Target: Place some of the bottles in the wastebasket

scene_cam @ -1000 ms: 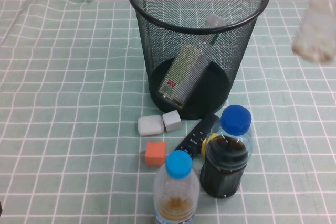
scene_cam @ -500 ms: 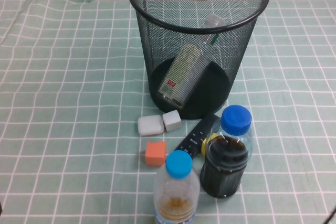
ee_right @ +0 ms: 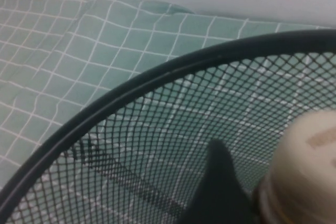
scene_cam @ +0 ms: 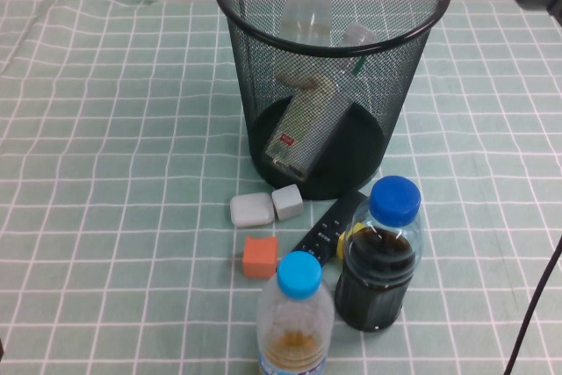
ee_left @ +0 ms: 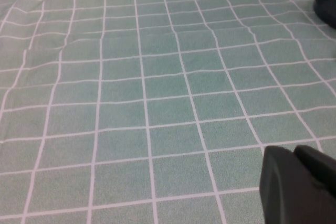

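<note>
Checked cloth (scene_cam: 105,129), one wastebasket (scene_cam: 255,32), four bottles

Wastebasket (scene_cam: 263,59): black wire mesh, matt, smooth rolled rim, solid base. Beige-capped bottle (scene_cam: 309,8): clear glossy plastic, matt cap (ee_right: 304,166). White-capped bottle (scene_cam: 307,116): clear plastic, paper-like label. Tablecloth (scene_cam: 114,129): green checked cloth, matt, slightly wrinkled. Left gripper (ee_left: 299,187): matt black plastic. Blue-capped bottles (scene_cam: 379,256): glossy plastic.
</note>
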